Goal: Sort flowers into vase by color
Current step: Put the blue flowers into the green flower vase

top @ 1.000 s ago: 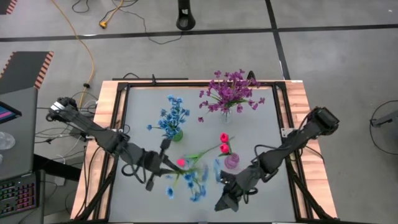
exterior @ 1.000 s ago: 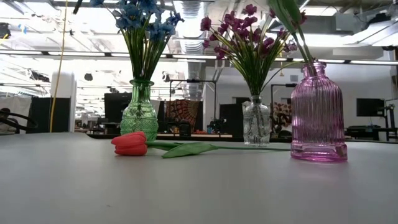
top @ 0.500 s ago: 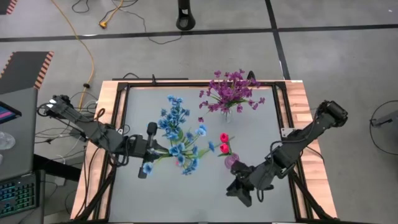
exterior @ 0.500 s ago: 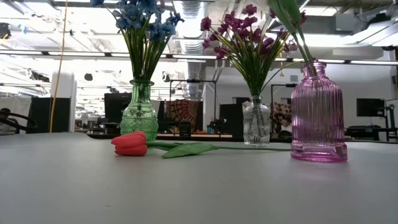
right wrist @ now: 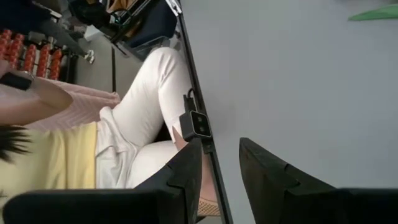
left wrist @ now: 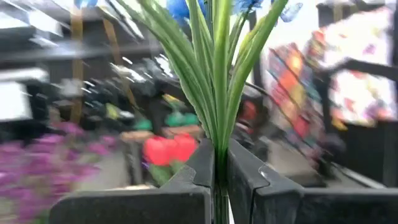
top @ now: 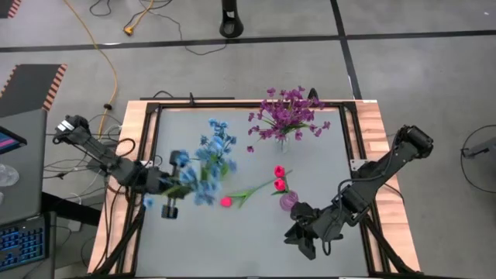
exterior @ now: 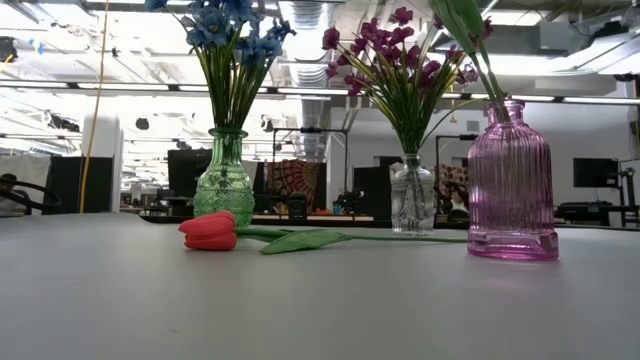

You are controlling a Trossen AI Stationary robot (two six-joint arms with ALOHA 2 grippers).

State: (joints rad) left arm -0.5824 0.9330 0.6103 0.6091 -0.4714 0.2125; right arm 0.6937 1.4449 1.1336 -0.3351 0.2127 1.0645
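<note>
One red tulip lies flat on the grey table, nearest the low camera, its long axis running across that view: the bud points toward the green vase side, and its thin stem and one green leaf trail toward the pink vase. From above, the same tulip lies at a slant in mid-table, between the two arms.

Nearer the front edge, the right gripper is held well above bare table, just in front of the pink vase. Its fingers stand a narrow gap apart and hold nothing.

The left gripper is raised over the table's left part, its fingers pinched on a bunch of blue flowers. In the left wrist view the green stems rise straight out of the grip and fan wider toward the blue clusters. From above, the bunch is blurred beside the green vase, heads toward the table's right.

Farther back, the green vase holds upright blue sprigs, the pink vase holds two red buds, and a clear vase at the rear holds spreading purple sprigs.
</note>
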